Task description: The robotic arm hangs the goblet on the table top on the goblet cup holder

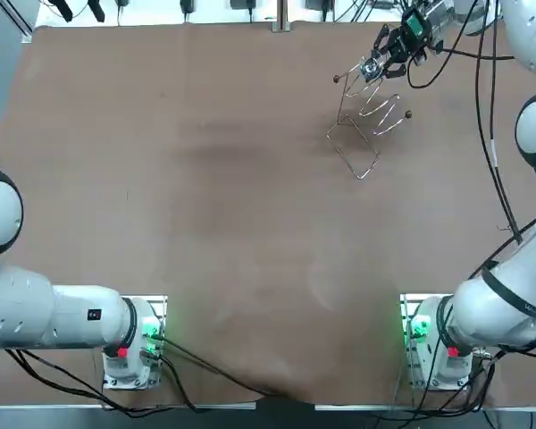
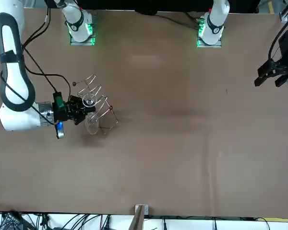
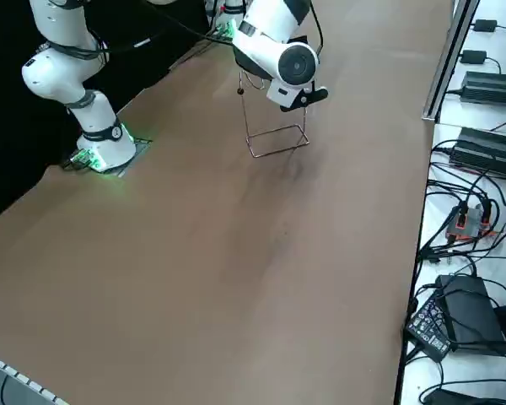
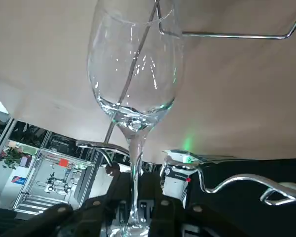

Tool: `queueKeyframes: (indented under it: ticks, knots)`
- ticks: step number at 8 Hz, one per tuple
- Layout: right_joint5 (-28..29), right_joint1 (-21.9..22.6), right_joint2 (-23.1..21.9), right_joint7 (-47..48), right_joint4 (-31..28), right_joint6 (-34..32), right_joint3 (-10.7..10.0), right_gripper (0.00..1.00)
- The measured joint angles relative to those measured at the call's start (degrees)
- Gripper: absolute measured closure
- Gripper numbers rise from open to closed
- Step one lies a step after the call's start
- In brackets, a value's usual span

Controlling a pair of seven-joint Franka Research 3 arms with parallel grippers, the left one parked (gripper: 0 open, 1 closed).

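Observation:
A clear glass goblet (image 4: 133, 74) is held by its stem between my right gripper's (image 4: 136, 217) fingers, at the far right of the table. The gripper is shut on the stem. In the front view the goblet (image 2: 90, 122) hangs bowl down, its round foot up among the wire arms of the goblet holder (image 2: 103, 108), with the gripper (image 2: 79, 111) beside it. From overhead, the gripper (image 1: 384, 55) and the goblet (image 1: 371, 68) are at the far end of the wire holder (image 1: 366, 125). The side view shows the holder's frame (image 3: 275, 137); the goblet is hidden there behind the wrist.
The holder's wavy wire arms (image 4: 237, 182) run close on both sides of the stem. The table's far edge (image 1: 277, 25) lies just beyond the gripper. Black power units and cables (image 3: 481, 152) sit on a bench past the table's right edge.

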Motion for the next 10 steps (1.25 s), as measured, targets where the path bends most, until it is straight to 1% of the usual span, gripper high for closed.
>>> queueKeyframes:
  ticks: [3,6,10]
  knots:
    - [0.0,0.6,0.0,0.0,-0.2,0.5,0.1,0.9]
    - [0.1,1.7,0.0,0.0,-1.1,2.3,0.1,0.9]
    - [2.1,2.8,-0.6,0.3,-1.1,2.8,0.2,0.9]
